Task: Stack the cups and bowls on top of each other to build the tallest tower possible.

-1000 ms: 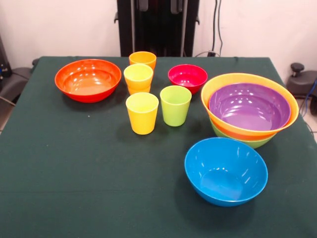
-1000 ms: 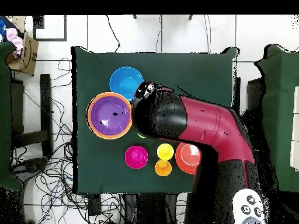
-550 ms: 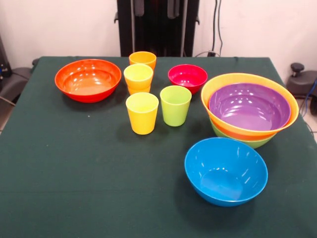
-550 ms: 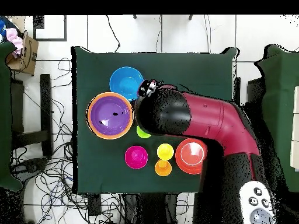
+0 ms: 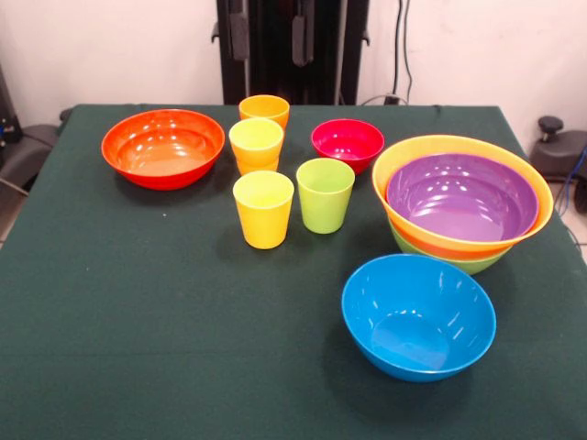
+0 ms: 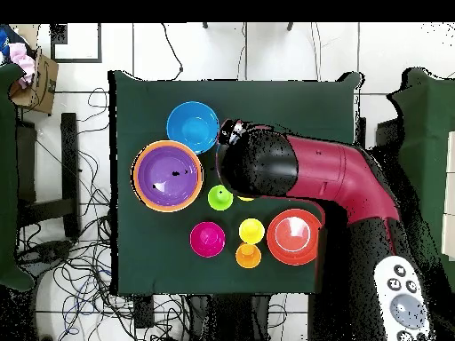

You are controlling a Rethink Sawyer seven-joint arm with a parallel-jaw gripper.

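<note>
Only the two dark fingertips of my gripper (image 5: 269, 35) show at the top edge, hanging apart and open, high above the cups with nothing between them. A purple bowl (image 5: 461, 195) sits nested in a large orange bowl (image 5: 404, 156), which rests in a lime green bowl (image 5: 470, 265); this is the tower (image 6: 167, 175). A blue bowl (image 5: 418, 316) stands alone in front of it. Further back are a magenta-red bowl (image 5: 348, 142) and a red-orange bowl (image 5: 163, 147). Between them stand a lime green cup (image 5: 325, 194), a yellow cup (image 5: 263, 208), another yellow cup (image 5: 256, 143) and an orange cup (image 5: 264, 109).
In the overhead view the red and black arm (image 6: 311, 173) reaches across the green table (image 6: 293, 107) and covers one yellow cup. The lime green cup (image 6: 219, 197) shows at its edge. Cables lie on the floor around the table.
The fingertips have shifted left and come lower in the front view. Overhead, the arm has swung away from the lime green cup, uncovering it. No cup or bowl has moved.
</note>
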